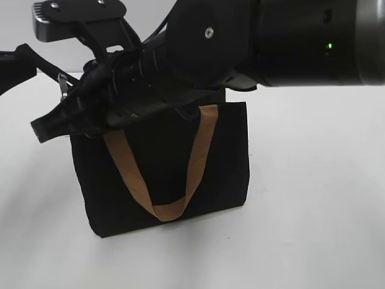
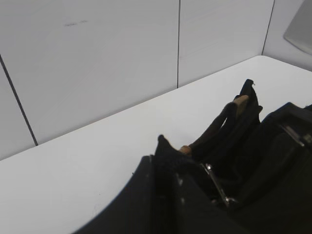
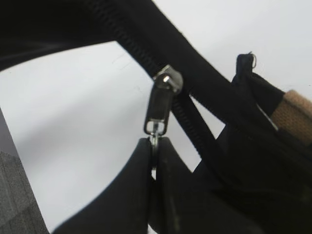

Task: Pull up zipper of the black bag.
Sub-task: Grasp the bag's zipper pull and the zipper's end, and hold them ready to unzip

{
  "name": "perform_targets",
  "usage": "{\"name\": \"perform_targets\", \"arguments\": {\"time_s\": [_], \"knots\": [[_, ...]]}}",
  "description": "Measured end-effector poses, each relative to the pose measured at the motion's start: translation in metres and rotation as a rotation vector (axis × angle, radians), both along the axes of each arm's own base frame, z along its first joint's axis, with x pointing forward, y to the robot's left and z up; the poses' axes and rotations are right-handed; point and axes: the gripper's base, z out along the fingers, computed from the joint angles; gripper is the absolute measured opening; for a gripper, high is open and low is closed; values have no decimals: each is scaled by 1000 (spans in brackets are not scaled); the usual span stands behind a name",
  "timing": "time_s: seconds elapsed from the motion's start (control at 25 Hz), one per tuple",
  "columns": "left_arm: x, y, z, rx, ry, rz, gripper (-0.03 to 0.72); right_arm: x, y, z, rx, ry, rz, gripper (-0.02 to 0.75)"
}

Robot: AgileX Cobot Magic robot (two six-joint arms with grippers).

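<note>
The black bag [image 1: 162,174] stands upright on the white table, one tan handle [image 1: 201,144] hanging down its front. My right gripper [image 1: 67,93] reaches across to the bag's top left end. In the right wrist view it [image 3: 155,142] is shut on the silver pull tab [image 3: 159,109] of the zipper [image 3: 195,122], whose black line runs diagonally. The tab also shows in the exterior view [image 1: 62,83]. My left gripper [image 2: 165,163] is shut on the black fabric end of the bag's top edge [image 2: 163,144]. It enters the exterior view from the far left [image 1: 24,60].
The white table [image 1: 313,211] extends around the bag, with a white panelled wall [image 2: 97,63] behind it. The right arm's large body [image 1: 271,36] fills the top of the exterior view and hides the bag's top edge.
</note>
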Motion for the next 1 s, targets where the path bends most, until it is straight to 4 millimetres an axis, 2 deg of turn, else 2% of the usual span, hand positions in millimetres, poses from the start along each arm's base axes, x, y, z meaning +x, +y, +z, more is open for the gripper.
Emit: {"name": "perform_targets", "arguments": {"time_s": [0.12, 0.64, 0.8, 1.0], "knots": [[0, 0, 0, 0, 0, 0, 29, 0, 0, 0, 0, 1, 1, 6], [0, 0, 0, -1, 0, 0, 29, -2, -2, 6, 4, 2, 6, -1], [0, 0, 0, -1, -1, 0, 29, -1, -8, 4, -24, 50, 21, -1], [0, 0, 0, -1, -1, -2, 29, 3, -21, 17, -9, 61, 1, -1]]}}
